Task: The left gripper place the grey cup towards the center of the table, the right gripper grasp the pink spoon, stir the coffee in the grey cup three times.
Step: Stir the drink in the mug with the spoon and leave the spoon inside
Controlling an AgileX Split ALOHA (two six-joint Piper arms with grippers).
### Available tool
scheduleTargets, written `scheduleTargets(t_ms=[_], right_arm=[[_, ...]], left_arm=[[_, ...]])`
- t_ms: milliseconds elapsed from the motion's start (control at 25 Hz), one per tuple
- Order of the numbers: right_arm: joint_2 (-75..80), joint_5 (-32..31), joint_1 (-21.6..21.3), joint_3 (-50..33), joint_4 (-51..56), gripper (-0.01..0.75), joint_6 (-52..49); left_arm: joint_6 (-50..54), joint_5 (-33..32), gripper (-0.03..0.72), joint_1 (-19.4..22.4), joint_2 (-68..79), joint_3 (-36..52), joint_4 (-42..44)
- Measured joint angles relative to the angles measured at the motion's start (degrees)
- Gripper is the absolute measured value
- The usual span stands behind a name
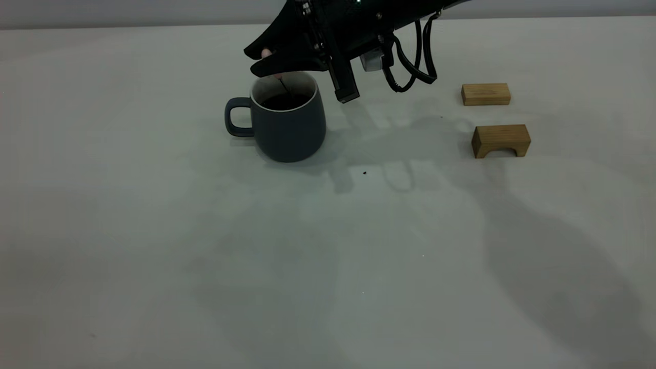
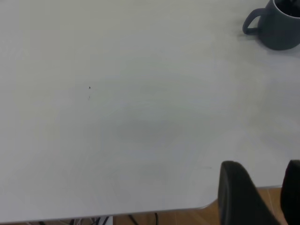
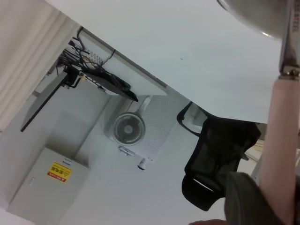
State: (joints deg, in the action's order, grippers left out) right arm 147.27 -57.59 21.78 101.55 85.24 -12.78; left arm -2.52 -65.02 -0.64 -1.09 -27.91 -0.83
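The grey cup [image 1: 289, 130] stands upright on the table [image 1: 328, 246], left of centre toward the back, handle pointing left. Dark coffee [image 1: 283, 101] fills it. My right gripper [image 1: 261, 60] hovers just above the cup's rim, shut on the pink spoon [image 1: 266, 53], whose metal neck dips into the coffee. In the right wrist view the spoon's pink handle [image 3: 281, 140] runs between the fingers toward the cup rim [image 3: 243, 14]. My left gripper [image 2: 279, 201] sits open over the table's edge, far from the cup [image 2: 279, 30], holding nothing.
Two tan wooden blocks lie at the right: a flat one [image 1: 486, 94] and an arched one [image 1: 500, 140] in front of it. A tiny dark speck [image 1: 364, 172] marks the table near the cup.
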Motion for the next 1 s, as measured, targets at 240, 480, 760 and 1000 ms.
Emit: scheduleTargets(t_ms=[240, 480, 760, 1000], right_arm=[[0.0, 0.0, 1.1, 0.0, 2.1, 0.137, -0.2], [0.0, 0.2, 0.9, 0.0, 1.6, 0.18, -7.2], [0.0, -0.6, 0.7, 0.0, -0.8, 0.423, -12.6], [-2.8, -3.7, 0.7, 0.0, -9.0, 0.649, -7.4]], left_arm=[[0.0, 0.0, 0.299, 0.0, 0.0, 0.0, 0.0], [0.0, 0.0, 0.299, 0.0, 0.0, 0.0, 0.0], [0.0, 0.0, 0.299, 0.0, 0.0, 0.0, 0.0], [0.0, 0.0, 0.299, 0.0, 0.0, 0.0, 0.0]])
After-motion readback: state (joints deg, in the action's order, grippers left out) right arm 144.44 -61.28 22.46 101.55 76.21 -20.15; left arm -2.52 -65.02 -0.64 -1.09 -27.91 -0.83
